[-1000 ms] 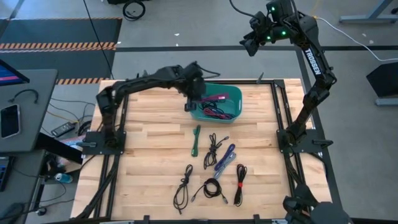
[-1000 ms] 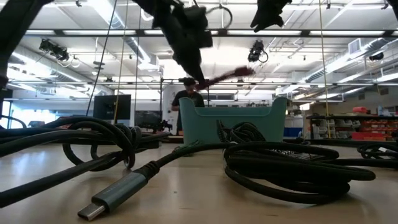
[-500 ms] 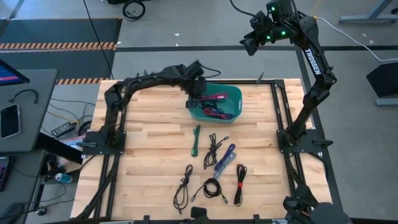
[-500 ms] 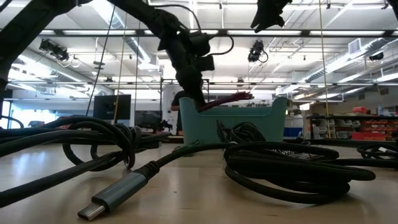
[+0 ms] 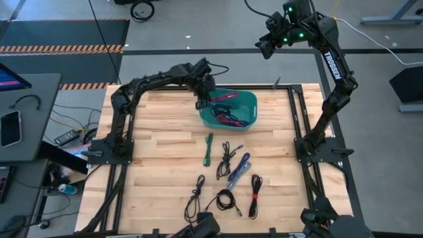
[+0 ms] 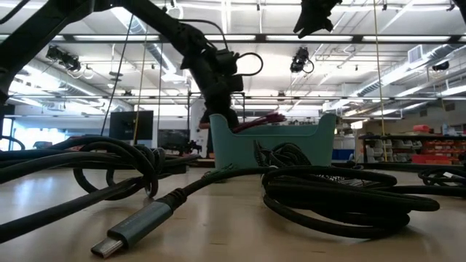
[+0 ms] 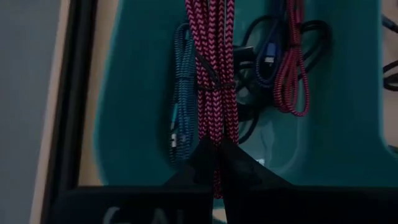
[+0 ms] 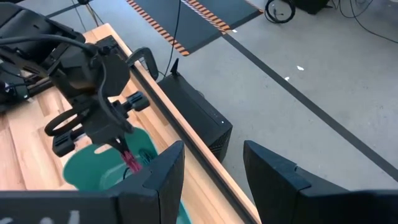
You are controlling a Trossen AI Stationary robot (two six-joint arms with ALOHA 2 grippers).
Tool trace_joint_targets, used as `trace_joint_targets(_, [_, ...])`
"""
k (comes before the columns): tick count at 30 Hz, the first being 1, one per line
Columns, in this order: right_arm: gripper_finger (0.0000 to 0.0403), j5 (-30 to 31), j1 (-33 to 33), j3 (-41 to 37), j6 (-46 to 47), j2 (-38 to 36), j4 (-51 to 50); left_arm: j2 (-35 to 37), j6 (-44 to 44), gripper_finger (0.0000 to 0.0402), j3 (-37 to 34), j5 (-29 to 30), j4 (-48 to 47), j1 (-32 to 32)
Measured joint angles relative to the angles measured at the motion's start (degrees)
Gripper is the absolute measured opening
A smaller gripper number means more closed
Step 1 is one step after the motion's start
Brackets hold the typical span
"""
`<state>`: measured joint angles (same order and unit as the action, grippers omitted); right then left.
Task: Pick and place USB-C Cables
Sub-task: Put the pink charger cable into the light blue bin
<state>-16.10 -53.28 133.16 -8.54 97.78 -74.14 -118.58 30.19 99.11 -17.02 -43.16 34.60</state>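
My left gripper (image 5: pixel 203 99) is over the far left corner of the teal bin (image 5: pixel 246 106), shut on a magenta braided cable bundle (image 5: pixel 225 98). In the low view that bundle (image 6: pixel 256 118) sticks out just above the bin's rim (image 6: pixel 320 125). Inside the bin lie a blue cable (image 7: pixel 180 93), a red one (image 7: pixel 291 68) and dark ones. More cables lie on the table: green (image 5: pixel 208 147), black (image 5: pixel 227 157), blue-purple (image 5: pixel 239 167) and several black ones near the front edge. My right gripper (image 8: pixel 211 168) waits open, high beyond the table's far edge. My left gripper pinches the magenta bundle's near end (image 7: pixel 216 146) between its two fingers (image 7: pixel 245 168). The fingers lie along the bundle, which stretches straight out past them. It is held about level over the bin's far part, above the cables inside; whether it touches the rim I cannot tell.
A black frame rail (image 5: pixel 277 87) runs along the table's far edge behind the bin. In the low view a thick black cable with a grey plug (image 6: pixel 135 229) lies close to the camera. Bare wood (image 5: pixel 158 142) shows to the left of the loose cables.
My left gripper has moved toward the table's far edge and come down, staying shut on the magenta bundle. The bundle, which stood well above the bin, now hangs just over its rim.
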Motion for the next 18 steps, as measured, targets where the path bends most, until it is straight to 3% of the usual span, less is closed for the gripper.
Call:
trace_joint_targets(8, [0.0171, -0.02, 0.00, 0.00, -0.15, 0.00, -0.01, -0.02, -2.97, 0.0009, 0.00, 0.17, -0.71, -1.39])
trace_joint_targets(18, [0.0171, -0.06, 0.00, 0.00, -0.61, 0.00, -0.05, -0.02, -3.97, 0.0009, 0.07, 6.85, -6.27, -1.75])
